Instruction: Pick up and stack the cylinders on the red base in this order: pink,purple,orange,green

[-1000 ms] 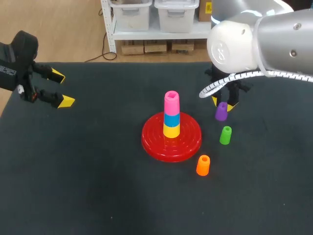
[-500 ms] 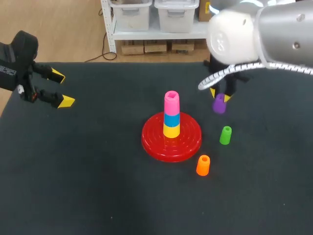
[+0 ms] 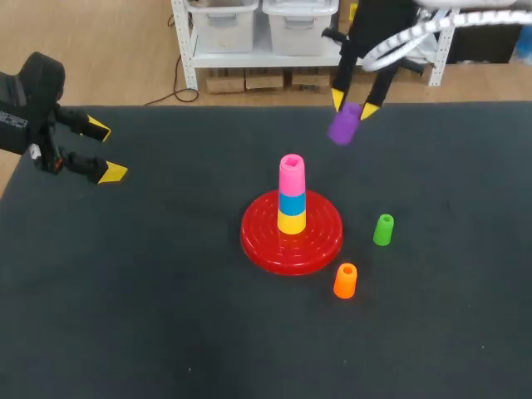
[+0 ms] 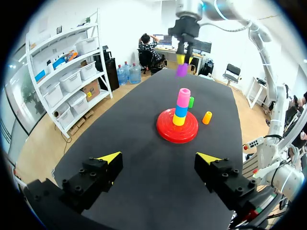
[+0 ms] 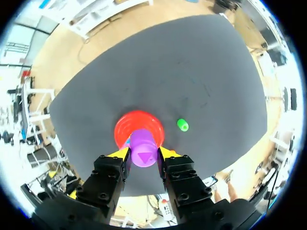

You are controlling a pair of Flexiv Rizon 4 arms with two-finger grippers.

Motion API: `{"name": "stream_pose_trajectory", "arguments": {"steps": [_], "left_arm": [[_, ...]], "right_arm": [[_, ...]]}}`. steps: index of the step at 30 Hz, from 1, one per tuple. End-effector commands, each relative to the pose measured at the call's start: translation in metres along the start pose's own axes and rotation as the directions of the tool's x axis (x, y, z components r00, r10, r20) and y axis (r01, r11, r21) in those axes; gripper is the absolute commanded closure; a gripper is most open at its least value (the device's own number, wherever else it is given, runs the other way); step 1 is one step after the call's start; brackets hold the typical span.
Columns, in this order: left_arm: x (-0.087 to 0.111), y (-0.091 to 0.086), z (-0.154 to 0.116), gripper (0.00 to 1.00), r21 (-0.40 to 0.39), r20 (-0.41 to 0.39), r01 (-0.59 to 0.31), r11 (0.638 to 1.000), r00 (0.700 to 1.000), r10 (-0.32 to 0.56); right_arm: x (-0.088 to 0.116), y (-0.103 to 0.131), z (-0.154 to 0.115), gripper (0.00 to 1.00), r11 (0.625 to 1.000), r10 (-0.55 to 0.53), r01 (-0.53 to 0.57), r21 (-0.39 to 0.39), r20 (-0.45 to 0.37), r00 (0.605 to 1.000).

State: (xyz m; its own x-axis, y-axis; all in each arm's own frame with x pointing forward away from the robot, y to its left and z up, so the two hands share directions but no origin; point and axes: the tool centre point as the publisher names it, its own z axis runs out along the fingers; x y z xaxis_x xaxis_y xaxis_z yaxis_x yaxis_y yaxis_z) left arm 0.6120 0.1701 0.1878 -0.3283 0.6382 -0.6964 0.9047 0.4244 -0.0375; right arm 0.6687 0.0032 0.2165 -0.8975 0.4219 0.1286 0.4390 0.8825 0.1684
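- Right gripper: fingers clamped on purple cylinder, held aloft.
- Left gripper: fingers spread wide.
- Pink cylinder: topmost on red base.
- Green cylinder, orange cylinder: beside base.

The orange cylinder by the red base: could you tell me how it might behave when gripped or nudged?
The orange cylinder looks like hollow, stiff plastic, so probably light. Standing upright and narrow, it could tip and roll if nudged sideways. The right tool holds the similar purple cylinder by its sides, so a pinch likely works.
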Motion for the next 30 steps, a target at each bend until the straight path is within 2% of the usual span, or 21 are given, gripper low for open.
{"name": "stream_pose_trajectory", "arguments": {"steps": [1,10,11,13,15,16,17,18,19,20,23,26,30], "left_arm": [[0.001,0.001,0.001,0.0,0.001,0.001,-0.001,1.0,1.0,0.001],[0.001,0.001,0.001,0.0,0.001,0.001,-0.001,1.0,1.0,0.001],[0.001,0.001,0.001,0.0,0.001,0.001,-0.001,1.0,1.0,0.001],[0.001,0.001,0.001,0.0,0.001,0.001,-0.001,1.0,1.0,0.001],[0.001,0.001,0.001,0.0,0.001,0.001,-0.001,1.0,1.0,0.001],[0.001,0.001,0.001,0.0,0.001,0.001,-0.001,1.0,1.0,0.001],[0.001,0.001,0.001,0.0,0.001,0.001,-0.001,1.0,1.0,0.001],[0.001,0.001,0.001,0.0,0.001,0.001,-0.001,1.0,1.0,0.001],[0.001,0.001,0.001,0.0,0.001,0.001,-0.001,1.0,1.0,0.001],[0.001,0.001,0.001,0.0,0.001,0.001,-0.001,1.0,1.0,0.001],[0.001,0.001,0.001,0.0,0.001,0.001,-0.001,1.0,1.0,0.001],[0.001,0.001,0.001,0.0,0.001,0.001,-0.001,1.0,1.0,0.001],[0.001,0.001,0.001,0.0,0.001,0.001,-0.001,1.0,1.0,0.001]], "right_arm": [[0.03,-0.003,-0.013,1.0,0.997,-0.05,0.052,-0.062,0.027,0.998],[0.063,0.029,-0.008,1.0,0.977,-0.214,0.215,-0.018,0.036,0.976],[0.065,0.031,-0.007,0.93,0.974,-0.227,0.227,-0.02,0.031,0.973],[0.069,0.035,-0.005,0.94,0.969,-0.247,0.248,-0.004,0.028,0.969],[0.07,0.036,-0.005,0.92,0.97,-0.241,0.24,-0.039,-0.005,0.971],[0.068,0.036,-0.004,0.91,0.969,-0.233,0.229,-0.088,-0.028,0.972],[0.066,0.033,-0.007,0.94,0.946,-0.242,0.212,-0.246,-0.097,0.965],[0.065,0.029,-0.011,0.93,0.915,-0.261,0.206,-0.347,-0.117,0.958],[0.061,0.022,-0.01,0.91,0.889,-0.235,0.157,-0.431,-0.135,0.962],[0.061,0.022,-0.01,0.96,0.889,-0.235,0.157,-0.431,-0.135,0.962],[0.061,0.022,-0.01,0.94,0.889,-0.235,0.157,-0.431,-0.135,0.962],[0.061,0.022,-0.01,1.0,0.889,-0.235,0.157,-0.431,-0.135,0.962],[0.061,0.022,-0.01,1.0,0.889,-0.235,0.157,-0.431,-0.135,0.962]]}}
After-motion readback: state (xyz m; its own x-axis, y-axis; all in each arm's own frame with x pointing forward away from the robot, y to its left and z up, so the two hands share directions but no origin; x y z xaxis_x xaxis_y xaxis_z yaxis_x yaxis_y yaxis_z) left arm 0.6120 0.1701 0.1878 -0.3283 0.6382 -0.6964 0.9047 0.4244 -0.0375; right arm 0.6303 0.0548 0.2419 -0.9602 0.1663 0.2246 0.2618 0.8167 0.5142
